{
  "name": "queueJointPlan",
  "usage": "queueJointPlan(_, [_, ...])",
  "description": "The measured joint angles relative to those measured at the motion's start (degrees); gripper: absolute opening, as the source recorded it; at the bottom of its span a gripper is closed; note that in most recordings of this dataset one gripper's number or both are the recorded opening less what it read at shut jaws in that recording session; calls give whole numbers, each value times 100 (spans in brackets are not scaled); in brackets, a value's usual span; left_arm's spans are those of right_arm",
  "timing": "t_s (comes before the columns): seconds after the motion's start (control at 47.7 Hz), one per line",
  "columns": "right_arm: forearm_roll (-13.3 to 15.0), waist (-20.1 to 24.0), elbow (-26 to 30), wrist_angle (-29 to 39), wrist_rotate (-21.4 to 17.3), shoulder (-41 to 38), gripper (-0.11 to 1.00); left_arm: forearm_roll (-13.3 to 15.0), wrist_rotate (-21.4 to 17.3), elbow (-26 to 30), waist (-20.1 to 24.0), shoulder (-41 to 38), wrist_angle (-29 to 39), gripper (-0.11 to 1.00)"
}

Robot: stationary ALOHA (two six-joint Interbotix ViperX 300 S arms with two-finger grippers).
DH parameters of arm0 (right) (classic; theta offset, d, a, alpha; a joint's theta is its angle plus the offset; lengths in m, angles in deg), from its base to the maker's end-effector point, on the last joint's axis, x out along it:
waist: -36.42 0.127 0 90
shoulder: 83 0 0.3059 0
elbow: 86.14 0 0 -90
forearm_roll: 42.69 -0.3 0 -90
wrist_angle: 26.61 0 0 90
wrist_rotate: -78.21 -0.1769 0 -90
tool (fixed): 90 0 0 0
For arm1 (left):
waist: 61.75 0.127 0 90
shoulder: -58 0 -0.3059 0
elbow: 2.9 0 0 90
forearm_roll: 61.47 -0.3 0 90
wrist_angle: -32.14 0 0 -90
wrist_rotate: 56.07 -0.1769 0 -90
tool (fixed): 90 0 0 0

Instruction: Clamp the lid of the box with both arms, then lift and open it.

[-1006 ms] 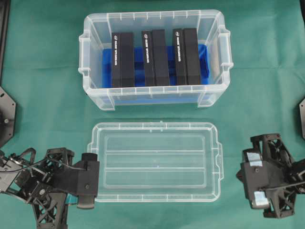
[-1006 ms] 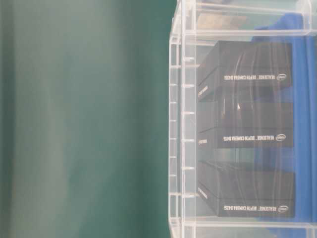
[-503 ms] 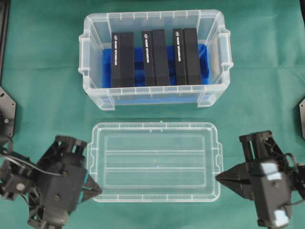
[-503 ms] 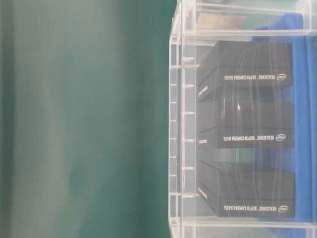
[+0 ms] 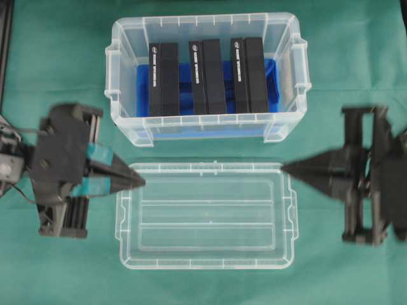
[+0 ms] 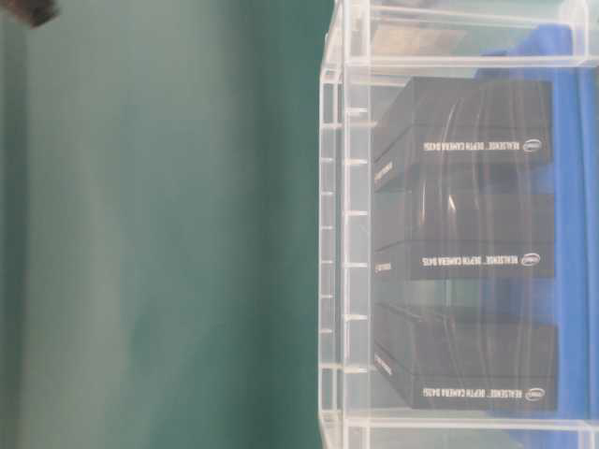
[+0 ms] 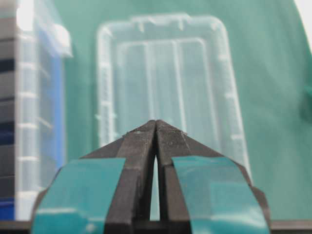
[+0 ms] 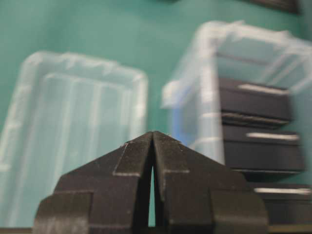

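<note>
Flanking the lid [image 5: 206, 216], left claw [image 5: 141, 182] and right claw [image 5: 284, 167], both closed, empty.

- We see the lid [image 5: 206, 216] as clear, glossy plastic, its ridges catching light.
- The box [image 5: 127, 121] looks like the same transparent plastic, smooth-walled.
- Inside it, the black blocks [image 5: 206, 77] appear matt, like card, with small pale print; the blue insert [image 5: 272, 89] looks smooth.
- The green cloth [image 5: 57, 57] over the table looks matt and soft.
- The left gripper [image 7: 156, 124] shows matt black plastic with smooth teal tape [image 7: 80, 190]; the right gripper [image 8: 152, 134] likewise looks matt black.
</note>
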Motion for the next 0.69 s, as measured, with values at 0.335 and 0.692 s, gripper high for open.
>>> queueJointPlan(0.335, [396,-791,-97,-97,18,694,0,0,-431,-35,853,439,-325,1])
queueJointPlan(0.692, [694,-1784,-352,-193,18,1107,0,0,-853,-413,1626,1178,-835,1])
